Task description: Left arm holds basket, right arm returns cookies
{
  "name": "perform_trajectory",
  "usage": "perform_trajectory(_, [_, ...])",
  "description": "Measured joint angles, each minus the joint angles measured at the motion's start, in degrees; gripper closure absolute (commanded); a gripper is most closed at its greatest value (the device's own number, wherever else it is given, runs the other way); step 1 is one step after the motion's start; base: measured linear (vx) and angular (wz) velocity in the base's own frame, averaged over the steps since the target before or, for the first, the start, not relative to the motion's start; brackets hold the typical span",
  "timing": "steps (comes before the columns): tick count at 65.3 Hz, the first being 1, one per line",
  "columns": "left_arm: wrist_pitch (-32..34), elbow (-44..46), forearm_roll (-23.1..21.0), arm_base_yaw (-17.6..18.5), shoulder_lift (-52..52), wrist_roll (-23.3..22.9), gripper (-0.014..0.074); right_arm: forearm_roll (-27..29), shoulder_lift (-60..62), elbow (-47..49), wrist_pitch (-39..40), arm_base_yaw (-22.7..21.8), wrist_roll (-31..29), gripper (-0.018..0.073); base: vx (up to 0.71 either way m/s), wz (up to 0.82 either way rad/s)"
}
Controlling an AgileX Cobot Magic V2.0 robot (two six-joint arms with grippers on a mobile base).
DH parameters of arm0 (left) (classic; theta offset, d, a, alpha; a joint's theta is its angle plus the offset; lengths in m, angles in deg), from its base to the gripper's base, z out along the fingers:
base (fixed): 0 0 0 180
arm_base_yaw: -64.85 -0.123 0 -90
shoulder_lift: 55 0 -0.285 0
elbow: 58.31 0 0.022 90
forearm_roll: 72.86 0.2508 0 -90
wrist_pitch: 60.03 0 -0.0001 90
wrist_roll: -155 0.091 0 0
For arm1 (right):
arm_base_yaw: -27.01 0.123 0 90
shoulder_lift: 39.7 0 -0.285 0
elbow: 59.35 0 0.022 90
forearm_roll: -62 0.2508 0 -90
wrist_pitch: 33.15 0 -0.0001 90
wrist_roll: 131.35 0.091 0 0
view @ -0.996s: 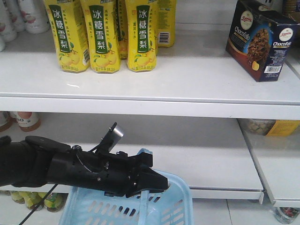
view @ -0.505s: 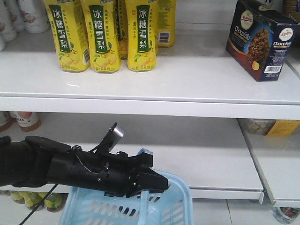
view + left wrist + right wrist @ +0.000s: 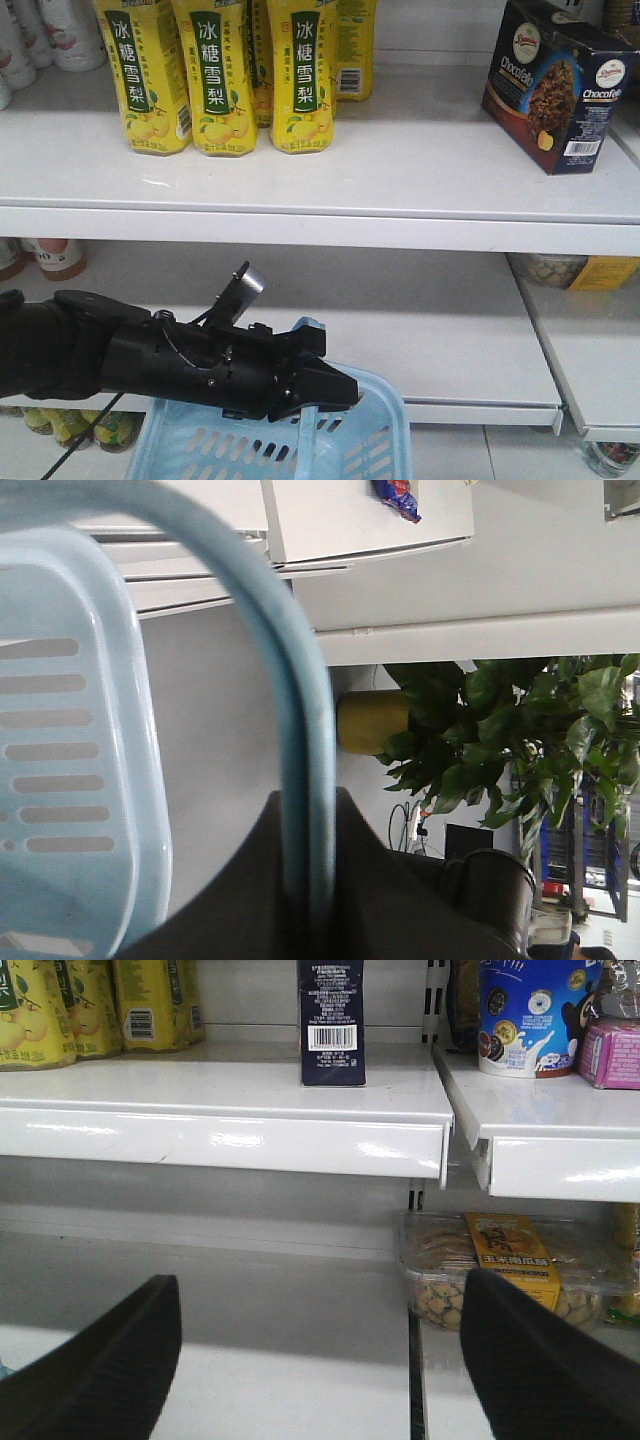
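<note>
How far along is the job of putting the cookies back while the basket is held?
Done, it seems: the cookies stand on the upper shelf, right of the yellow drink cartons, with nothing gripping them. In hand: the left gripper holds the basket by its handle. The right gripper is open and empty, below shelf level. Little looks left beyond pulling away.

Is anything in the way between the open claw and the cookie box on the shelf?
Only the shelf's front edge is in the way. The cookie box stands alone on the upper shelf, above and ahead of the open right gripper, with the shelf's front edge between them. The yellow drink cartons stand off to its left.
</note>
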State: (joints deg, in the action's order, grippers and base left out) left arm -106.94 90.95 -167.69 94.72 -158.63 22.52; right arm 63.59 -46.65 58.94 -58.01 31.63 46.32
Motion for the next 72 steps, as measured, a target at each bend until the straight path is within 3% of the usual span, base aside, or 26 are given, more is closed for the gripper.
perform_trajectory(5, [0.0,0.0,0.0,0.0,0.0,0.0,0.0603,0.1,0.0,0.0,0.0,0.0,0.0,0.0026,0.00,0.00])
perform_trajectory(11, [0.0,0.0,0.0,0.0,0.0,0.0,0.0603,0.0,0.0,0.0,0.0,0.0,0.0,0.0125,0.00,0.00])
perform_trajectory(25, [0.0,0.0,0.0,0.0,0.0,0.0,0.0603,-1.0,0.0,0.0,-1.8,0.0,0.0,0.0573,0.00,0.00])
perform_trajectory(72, [0.0,0.0,0.0,0.0,0.0,0.0,0.0603,-1.2,0.0,-0.1,-2.4,0.0,0.0,0.0568,0.00,0.00])
